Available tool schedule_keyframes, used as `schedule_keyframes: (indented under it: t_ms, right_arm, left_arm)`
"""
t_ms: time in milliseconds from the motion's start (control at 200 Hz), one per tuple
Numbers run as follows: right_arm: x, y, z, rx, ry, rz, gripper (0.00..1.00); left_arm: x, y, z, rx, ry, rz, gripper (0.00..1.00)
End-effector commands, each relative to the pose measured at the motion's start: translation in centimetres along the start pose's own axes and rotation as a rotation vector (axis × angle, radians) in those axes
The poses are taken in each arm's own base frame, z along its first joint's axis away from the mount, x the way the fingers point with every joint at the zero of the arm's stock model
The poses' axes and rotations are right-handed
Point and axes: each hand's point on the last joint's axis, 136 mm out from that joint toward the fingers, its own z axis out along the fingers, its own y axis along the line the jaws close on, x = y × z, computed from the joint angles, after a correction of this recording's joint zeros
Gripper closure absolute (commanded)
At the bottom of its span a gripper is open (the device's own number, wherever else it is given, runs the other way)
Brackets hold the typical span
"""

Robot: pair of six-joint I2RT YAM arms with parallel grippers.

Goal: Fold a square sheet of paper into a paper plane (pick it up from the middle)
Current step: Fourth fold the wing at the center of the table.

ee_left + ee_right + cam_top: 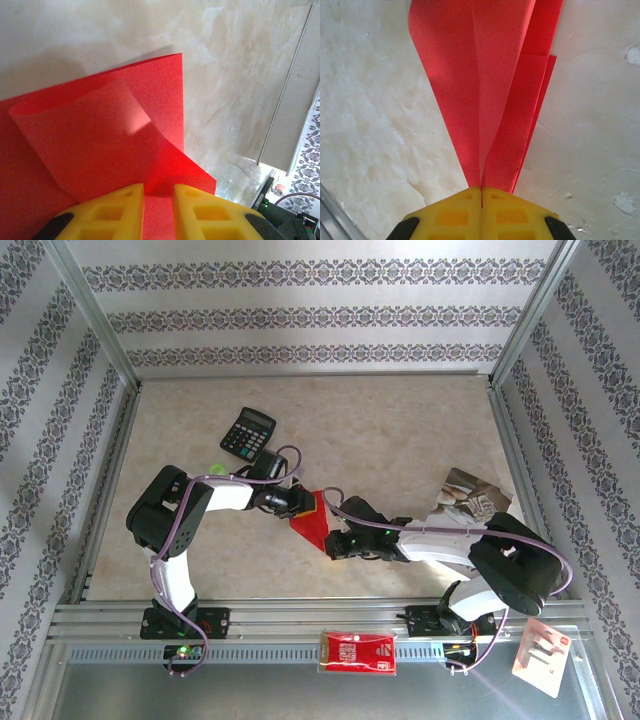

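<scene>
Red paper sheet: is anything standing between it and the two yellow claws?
Nothing visible does. The right gripper is shut on the partly folded bright red paper sheet. The left gripper has its yellow fingers right at the sheet, with only red paper showing in their narrow gap.

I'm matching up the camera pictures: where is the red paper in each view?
Top external: red paper just below the picture's centre.
Left wrist: left and middle, above the left tool.
Right wrist: top centre, narrowing down into the shut right tool.
Shared landmark: the beige marbled tabletop under it.
</scene>
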Motion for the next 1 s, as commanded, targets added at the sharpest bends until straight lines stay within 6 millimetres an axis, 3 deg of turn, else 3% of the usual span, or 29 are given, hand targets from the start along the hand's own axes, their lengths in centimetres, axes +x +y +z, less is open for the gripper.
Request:
schedule_keyframes:
  t_ms: [0, 525, 824, 994]
  right_arm:
    - [-0.6, 0.5, 0.2, -0.064, -0.014, 0.032, 0.96]
    - [-1.4, 1.1, 0.3, -0.269, -0.009, 0.193, 0.98]
    - [-0.7, -0.1, -0.4, -0.109, -0.02, 0.069, 0.83]
    - [-0.2, 0.0, -0.4, -0.035, -0.01, 0.003, 0.81]
  left_arm:
    - [0.0, 3.0, 0.4, -0.091, 0.0, -0.025, 0.79]
    - [0.0, 3.9, 0.7, -0.119, 0.008, -0.023, 0.79]
    - [0.0, 3.9, 0.7, -0.118, 0.011, -0.023, 0.79]
    - [0.1, 3.9, 0.8, -0.115, 0.015, -0.027, 0.79]
